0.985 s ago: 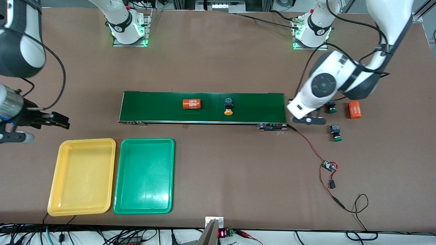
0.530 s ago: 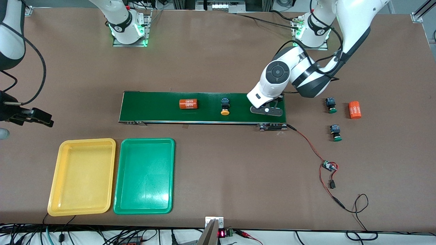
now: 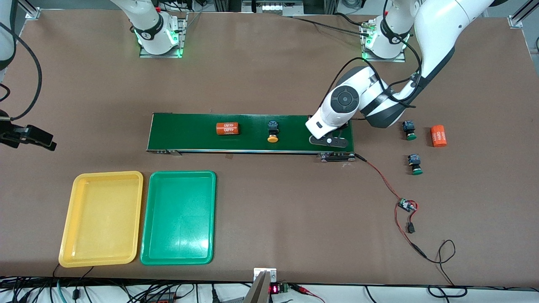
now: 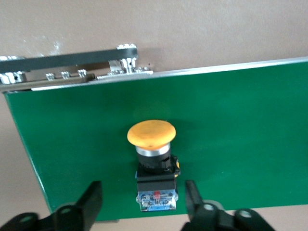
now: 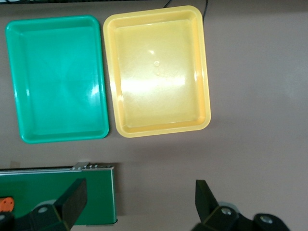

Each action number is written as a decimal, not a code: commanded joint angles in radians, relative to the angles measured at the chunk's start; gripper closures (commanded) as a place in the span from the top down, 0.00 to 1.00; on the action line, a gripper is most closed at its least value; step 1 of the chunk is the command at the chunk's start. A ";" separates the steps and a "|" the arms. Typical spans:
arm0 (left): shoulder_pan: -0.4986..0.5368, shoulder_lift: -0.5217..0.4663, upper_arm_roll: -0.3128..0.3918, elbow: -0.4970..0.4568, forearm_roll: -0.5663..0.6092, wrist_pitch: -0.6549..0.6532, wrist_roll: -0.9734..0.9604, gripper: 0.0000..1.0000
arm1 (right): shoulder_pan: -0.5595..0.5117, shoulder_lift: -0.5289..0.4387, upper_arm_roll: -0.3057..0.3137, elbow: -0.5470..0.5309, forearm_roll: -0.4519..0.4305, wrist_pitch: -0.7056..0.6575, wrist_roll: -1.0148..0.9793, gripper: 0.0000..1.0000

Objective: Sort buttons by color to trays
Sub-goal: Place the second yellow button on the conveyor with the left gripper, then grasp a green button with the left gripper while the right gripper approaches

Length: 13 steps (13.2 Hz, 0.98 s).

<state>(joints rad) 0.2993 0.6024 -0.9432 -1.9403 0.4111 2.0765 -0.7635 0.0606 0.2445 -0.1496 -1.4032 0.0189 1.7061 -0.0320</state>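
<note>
A yellow-capped button (image 4: 151, 134) lies on its side on the dark-green belt (image 4: 240, 134), at the belt's end toward the left arm. My left gripper (image 4: 143, 187) is open around its black-and-blue body, with a gap on each side. In the front view the left gripper (image 3: 329, 141) hides this button. A second yellow-capped button (image 3: 273, 131) lies mid-belt. Two green-capped buttons (image 3: 408, 129) (image 3: 414, 164) rest on the table off that belt end. The yellow tray (image 3: 101, 219) and green tray (image 3: 178, 217) are empty. My right gripper (image 5: 139, 187) is open and holds nothing, over the table off the belt's other end.
An orange cylinder (image 3: 227, 128) lies on the belt (image 3: 189, 130), and another (image 3: 438, 136) lies on the table beside the green-capped buttons. A red wire with a small circuit board (image 3: 406, 205) trails from the belt's end toward the front camera.
The left arm swung from the table beside the green-capped buttons onto the belt's end. The cylinder and mid-belt button slid toward the right arm's end. The right gripper rose a little.
</note>
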 commanded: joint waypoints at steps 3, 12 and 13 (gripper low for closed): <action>0.133 -0.059 -0.077 0.026 0.002 -0.049 -0.001 1.00 | -0.025 -0.016 0.028 -0.037 0.007 -0.014 0.012 1.00; 0.455 -0.026 0.003 0.023 0.268 -0.124 0.254 1.00 | 0.007 0.010 0.051 -0.052 0.041 -0.052 0.003 1.00; 0.454 -0.010 0.024 0.023 0.303 -0.116 0.254 1.00 | 0.033 0.027 0.051 -0.052 0.041 -0.052 0.012 1.00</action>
<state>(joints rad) 0.7640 0.5738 -0.9482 -1.9135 0.6456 1.9540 -0.5223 0.0635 0.2675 -0.1087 -1.4415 0.0481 1.6622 -0.0310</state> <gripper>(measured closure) 0.000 0.000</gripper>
